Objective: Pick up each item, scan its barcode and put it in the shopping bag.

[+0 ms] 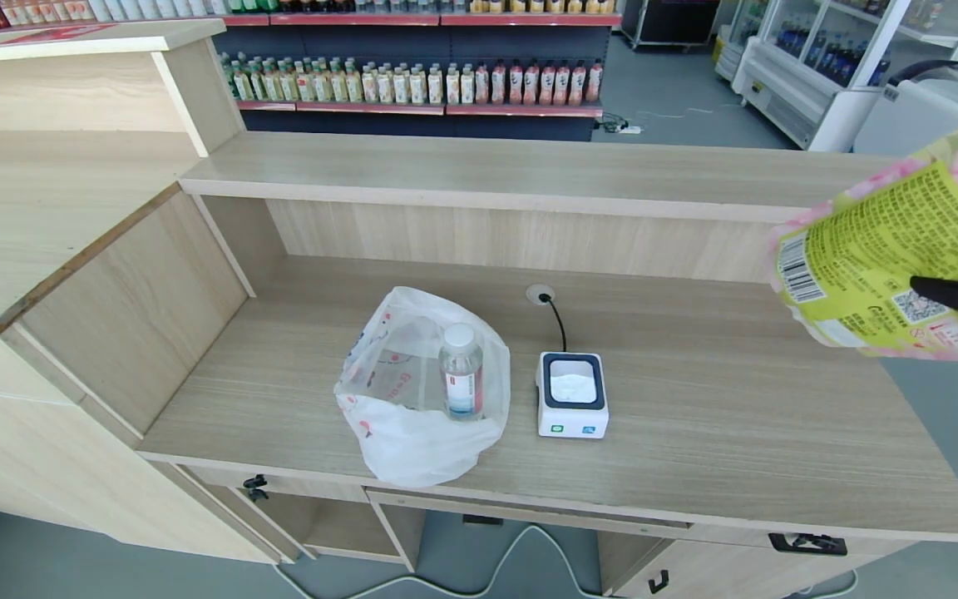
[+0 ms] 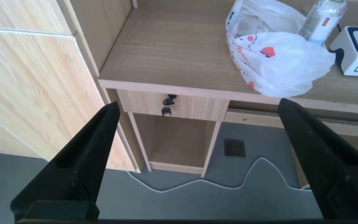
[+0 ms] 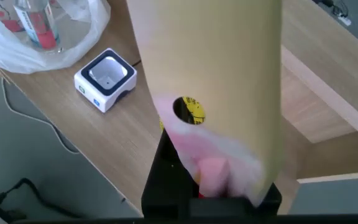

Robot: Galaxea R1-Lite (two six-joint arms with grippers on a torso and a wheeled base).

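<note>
right pincer (image 1: 936,295) is clamped on the green and pink snack pouch (image 1: 895,241), one black finger lying across the printed face, and the whole thing hangs in the air off the right end of the tabletop (image 1: 737,416), well apart from everything on it. My read on the pouch: thin film, puffy, next to no weight, so lifting it is nothing, but it'll flex and flop around the pinch and the glossy skin looks like it could slide if the squeeze is lazy. Whatever's inside is probably crushable too, so firm but not brutal. The hold looks decent to me, it sits toward one end while the barcode (image 1: 799,270) is on the far end and uncovered, which is exactly what you want. I'd stay off that end and off the seams. The code faces up right now, so it'd need turning down toward the scanner (image 1: 572,393), which sits mid tabletop with its window up. Just beside that is the shopping bag (image 1: 412,399), soft white plastic slumped open with a water bottle (image 1: 461,370) standing in it, so the mouth is floppy and a light pouch could catch on the rim. Left pincer (image 2: 191,162) is spread wide with nothing in it, held high in front of the tabletop's front edge
</note>
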